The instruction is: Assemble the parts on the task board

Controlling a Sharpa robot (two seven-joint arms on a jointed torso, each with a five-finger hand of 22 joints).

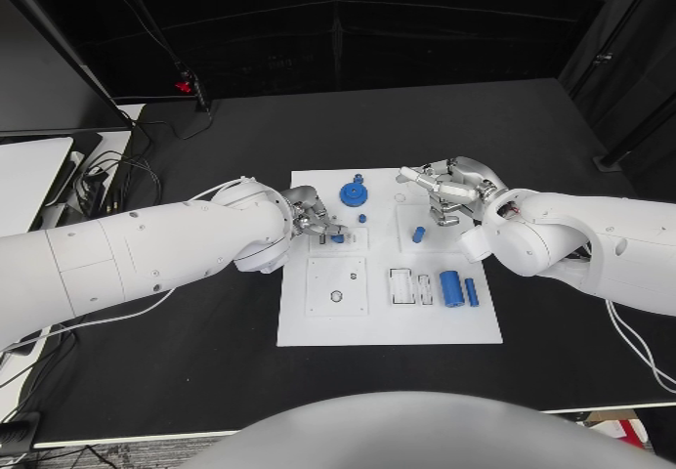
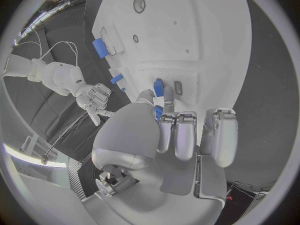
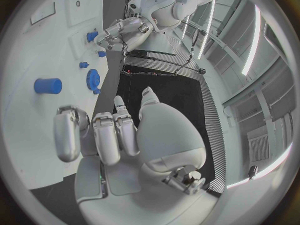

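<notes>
Task board (image 1: 317, 322) lies mid-table, white, w/ both arms over its far half. Left hand (image 1: 313, 221) pinches a small blue part (image 2: 159, 88) at the board's left-middle, right over a slot; part's long axis looks roughly along the fingers, pointing down at the board. Right hand (image 1: 453, 189) hovers at the far right edge, fingers curled, nothing in them. Blue gear (image 1: 354, 191) sits between the hands; blue cylinder (image 1: 451, 288) & a thinner blue pin (image 1: 471, 292) lie nearer the right arm.
</notes>
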